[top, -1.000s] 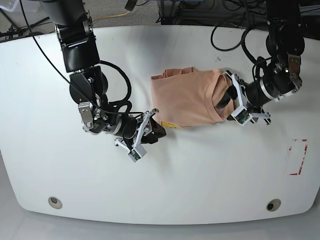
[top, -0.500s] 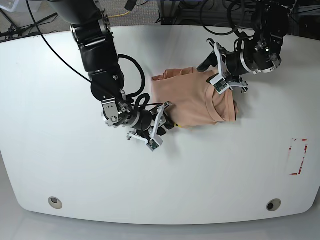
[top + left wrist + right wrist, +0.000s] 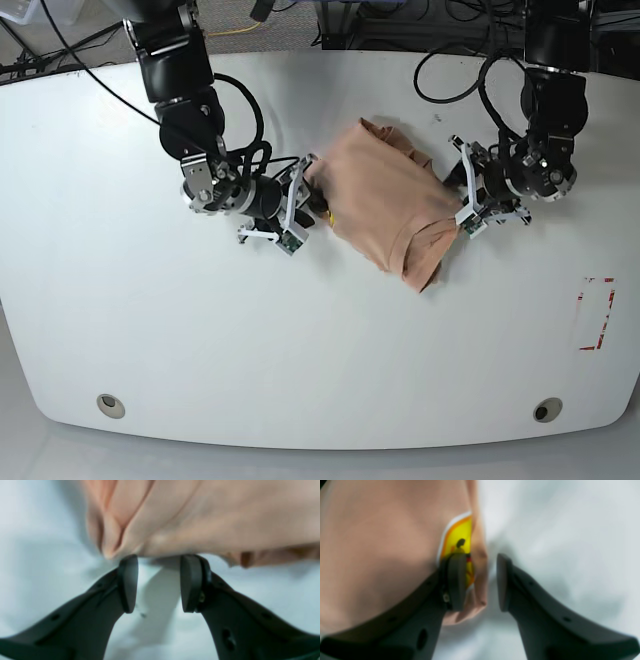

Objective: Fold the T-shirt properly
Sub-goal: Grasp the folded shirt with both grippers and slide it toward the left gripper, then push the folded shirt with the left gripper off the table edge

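Both end effectors sit at the edges of the shirt (image 3: pixel 390 205), which lies as a folded, skewed bundle just right of centre in the base view on the white counter (image 3: pixel 200 340). At left of that view, the right end effector (image 3: pixel 480 582) has its jaws parted and straddles a folded edge: one pad rests over the yellow label (image 3: pixel 458 545), the other stands on bare counter beside the cloth, and a thin lip of fabric lies in the gap, not yet pinched. At right, the left end effector (image 3: pixel 158 582) is also spread, its tips just touching or nearly touching the shirt's near edge, with only counter showing between them.

I judge the shirt to be light, soft and limp. It will sag, drag and unfold if lifted from a single layer, and its stacked layers can slide over one another on the smooth counter. The best hold looks to be at a folded edge or corner, where several layers can be pinched together, such as the lip by the label on one side and the creased corner in the upper left of the left wrist view on the other. A shallow bite risks catching only the top ply.
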`<state>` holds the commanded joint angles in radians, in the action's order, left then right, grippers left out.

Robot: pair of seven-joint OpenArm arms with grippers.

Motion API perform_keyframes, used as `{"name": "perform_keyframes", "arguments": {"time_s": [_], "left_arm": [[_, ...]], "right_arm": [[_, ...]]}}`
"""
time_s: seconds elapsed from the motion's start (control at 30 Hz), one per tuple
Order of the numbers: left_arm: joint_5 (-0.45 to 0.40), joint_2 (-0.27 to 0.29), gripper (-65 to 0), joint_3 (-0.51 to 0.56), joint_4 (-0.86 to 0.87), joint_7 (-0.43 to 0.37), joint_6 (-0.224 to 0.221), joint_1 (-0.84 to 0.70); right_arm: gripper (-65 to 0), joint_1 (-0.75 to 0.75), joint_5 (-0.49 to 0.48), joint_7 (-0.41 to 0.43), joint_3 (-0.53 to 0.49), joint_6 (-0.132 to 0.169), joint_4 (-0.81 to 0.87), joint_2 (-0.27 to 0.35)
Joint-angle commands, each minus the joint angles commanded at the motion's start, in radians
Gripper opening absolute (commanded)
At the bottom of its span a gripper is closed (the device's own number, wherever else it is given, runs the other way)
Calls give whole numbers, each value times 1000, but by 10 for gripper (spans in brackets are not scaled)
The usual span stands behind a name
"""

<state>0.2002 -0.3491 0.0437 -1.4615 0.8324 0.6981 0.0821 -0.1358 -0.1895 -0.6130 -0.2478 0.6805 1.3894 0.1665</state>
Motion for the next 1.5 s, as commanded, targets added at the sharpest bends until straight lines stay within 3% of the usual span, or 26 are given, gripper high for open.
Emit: {"name": "perform_keyframes", "arguments": {"time_s": [0.17, 0.27, 0.43, 0.57, 0.63, 0.73, 0.9, 1.07, 1.13, 1.17, 1.27, 1.37, 1.5], "left_arm": [[-2, -44, -406, -8, 37, -31, 0, 69], [0, -49, -406, -14, 20, -26, 0, 77], [-2, -49, -406, -117, -144, -21, 0, 48], [-2, -46, -406, -163, -252, 37, 0, 29], [-2, -41, -406, -169, -321, 91, 0, 25], [-2, 3, -404, -169, -399, 152, 0, 5], [-5, 89, -403, -170, -459, 210, 0, -18], [-9, 193, -393, -167, -453, 215, 0, -31], [-34, 222, -343, -166, -451, 213, 0, -57], [-55, 244, -288, -157, -451, 212, 0, -72], [-77, 272, -221, -121, -445, 212, 0, -101], [-100, 281, -233, -84, -417, 212, -5, -130], [-100, 281, -235, -83, -328, 199, -27, -149]], "right_arm": [[-461, 87, -3, -44, -5, -6, 118, -6], [-461, 121, 0, -92, -5, -6, 176, -48], [-461, 150, 0, -144, -32, -6, 222, -120], [-461, 144, 0, -144, -118, -11, 218, -137], [-461, 141, 0, -144, -164, -35, 216, -158], [-461, 133, -5, -144, -170, -66, 216, -172], [-461, 133, -6, -144, -167, -66, 222, -160], [-461, 133, -11, -144, -166, -66, 222, -91], [-463, 133, -11, -144, -152, -66, 222, -68], [-463, 140, -12, -144, -123, -66, 222, -61], [-463, 143, -15, -144, -51, -48, 222, -60], [-463, 144, -68, -144, 25, -17, 222, -54], [-463, 143, -143, -144, 120, -11, 222, -52]]}}
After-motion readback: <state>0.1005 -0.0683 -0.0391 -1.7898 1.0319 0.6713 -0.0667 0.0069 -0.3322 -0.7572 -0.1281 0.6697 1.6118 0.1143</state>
